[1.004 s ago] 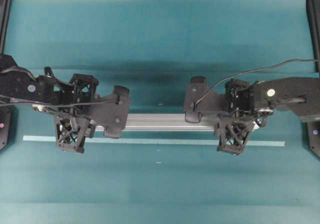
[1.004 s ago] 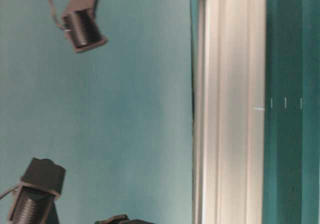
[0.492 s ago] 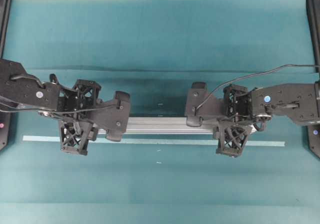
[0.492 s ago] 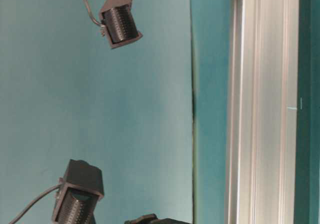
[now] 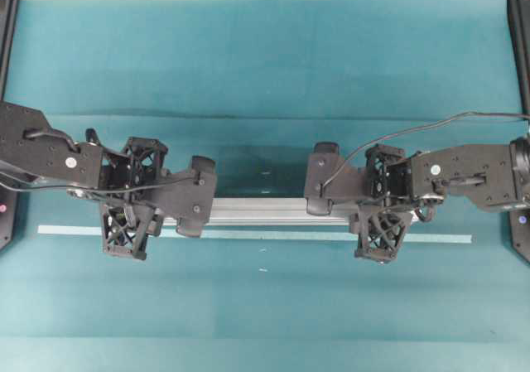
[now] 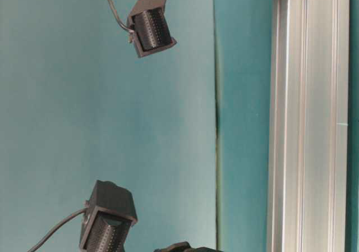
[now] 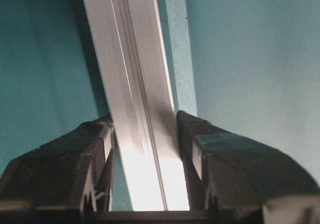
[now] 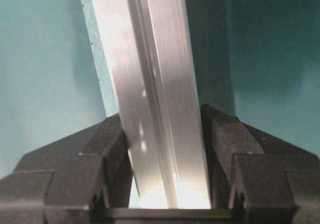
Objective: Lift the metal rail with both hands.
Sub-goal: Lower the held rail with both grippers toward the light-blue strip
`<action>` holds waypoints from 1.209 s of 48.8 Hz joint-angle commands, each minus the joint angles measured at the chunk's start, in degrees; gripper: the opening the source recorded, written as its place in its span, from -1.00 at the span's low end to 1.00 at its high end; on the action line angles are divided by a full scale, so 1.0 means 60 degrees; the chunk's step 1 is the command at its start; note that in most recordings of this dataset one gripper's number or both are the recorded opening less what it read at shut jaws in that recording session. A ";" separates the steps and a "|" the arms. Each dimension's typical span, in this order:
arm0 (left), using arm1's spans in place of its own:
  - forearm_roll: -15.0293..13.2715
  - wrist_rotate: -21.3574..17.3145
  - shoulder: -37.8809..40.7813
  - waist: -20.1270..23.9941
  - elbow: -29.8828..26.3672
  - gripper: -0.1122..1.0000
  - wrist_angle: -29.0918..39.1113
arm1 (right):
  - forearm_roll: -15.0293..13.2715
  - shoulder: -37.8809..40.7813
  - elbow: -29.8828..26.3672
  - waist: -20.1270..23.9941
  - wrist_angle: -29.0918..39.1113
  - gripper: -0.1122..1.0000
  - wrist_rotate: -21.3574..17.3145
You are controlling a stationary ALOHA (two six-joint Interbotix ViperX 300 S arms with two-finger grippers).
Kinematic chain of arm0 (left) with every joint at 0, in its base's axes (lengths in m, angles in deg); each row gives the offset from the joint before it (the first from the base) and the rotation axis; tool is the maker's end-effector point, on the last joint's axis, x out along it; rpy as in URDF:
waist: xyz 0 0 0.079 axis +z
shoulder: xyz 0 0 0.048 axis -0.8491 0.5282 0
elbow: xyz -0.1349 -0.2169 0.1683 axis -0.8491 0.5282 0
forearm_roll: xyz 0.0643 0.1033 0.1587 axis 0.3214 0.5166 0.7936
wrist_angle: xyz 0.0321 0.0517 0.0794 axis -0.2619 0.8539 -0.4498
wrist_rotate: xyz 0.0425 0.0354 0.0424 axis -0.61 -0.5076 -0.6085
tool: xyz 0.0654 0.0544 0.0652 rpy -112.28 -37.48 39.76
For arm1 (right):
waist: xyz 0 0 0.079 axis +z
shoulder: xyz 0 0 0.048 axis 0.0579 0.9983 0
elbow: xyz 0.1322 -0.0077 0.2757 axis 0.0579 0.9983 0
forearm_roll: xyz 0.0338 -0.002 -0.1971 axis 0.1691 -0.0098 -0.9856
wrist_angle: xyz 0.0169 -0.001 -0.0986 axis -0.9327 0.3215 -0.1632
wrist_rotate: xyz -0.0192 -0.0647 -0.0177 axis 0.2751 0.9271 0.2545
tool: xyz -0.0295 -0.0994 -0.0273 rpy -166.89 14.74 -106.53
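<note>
Rail [image 5: 257,210] brought lower; 2 hands [image 7: 145,149] [image 8: 165,144] clamp it.

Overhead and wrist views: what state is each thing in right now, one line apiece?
Long silver grooved aluminium rail: level, gripped near both ends, shadow beneath suggests it is off the table.
Left hand: shut on the rail.
Right hand: shut on the rail.
Thin pale-teal tape strip: flat on the table, untouched.
</note>
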 commanded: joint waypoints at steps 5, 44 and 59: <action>0.0000 0.0132 -0.0117 -0.0103 -0.0132 -0.23 -0.0190 | 0.0029 0.0132 -0.0044 0.0059 -0.0132 -0.04 -0.0073; 0.0000 -0.0029 -0.0015 -0.0190 0.0322 -0.23 -0.0850 | 0.0205 0.0146 -0.0161 0.0249 0.0205 -0.08 -0.0088; -0.0015 -0.0410 -0.0044 -0.0190 0.0483 -0.23 -0.1523 | 0.0205 0.0146 -0.0015 0.0234 -0.0322 -0.08 -0.0220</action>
